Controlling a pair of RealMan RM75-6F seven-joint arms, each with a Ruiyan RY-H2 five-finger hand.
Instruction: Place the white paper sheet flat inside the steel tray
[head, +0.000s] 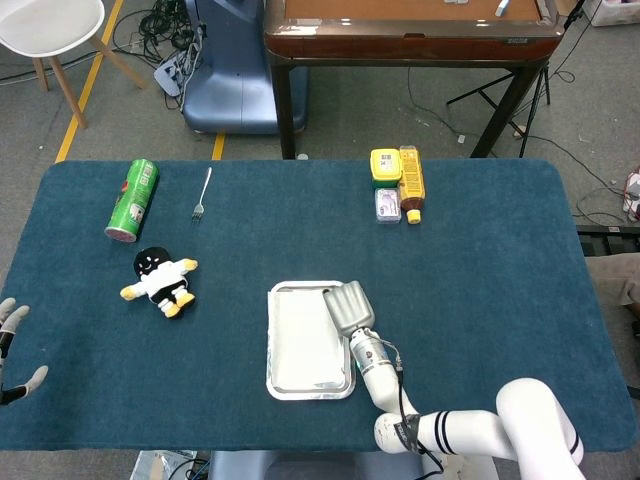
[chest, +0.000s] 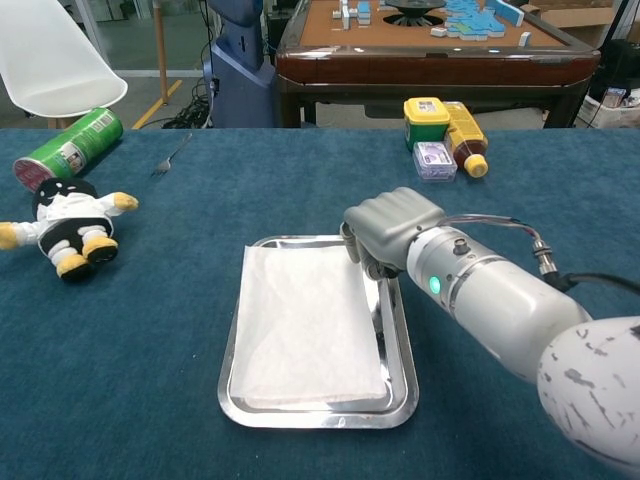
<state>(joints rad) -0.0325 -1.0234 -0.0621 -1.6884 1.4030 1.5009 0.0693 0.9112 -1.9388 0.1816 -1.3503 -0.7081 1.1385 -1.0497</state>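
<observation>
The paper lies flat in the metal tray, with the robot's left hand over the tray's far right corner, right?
Not quite: it is the right hand, as the chest view shows. The paper does lie flat in the tray.

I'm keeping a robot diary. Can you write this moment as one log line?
paper sheet: flat in steel tray | right hand: fingers curled at tray's far right corner | left hand: open, table edge

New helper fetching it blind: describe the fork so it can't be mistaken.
Start at the blue table's far left corner, where a green can lies. The fork lies just right of it: thin, silver, the only cutlery there.
</observation>
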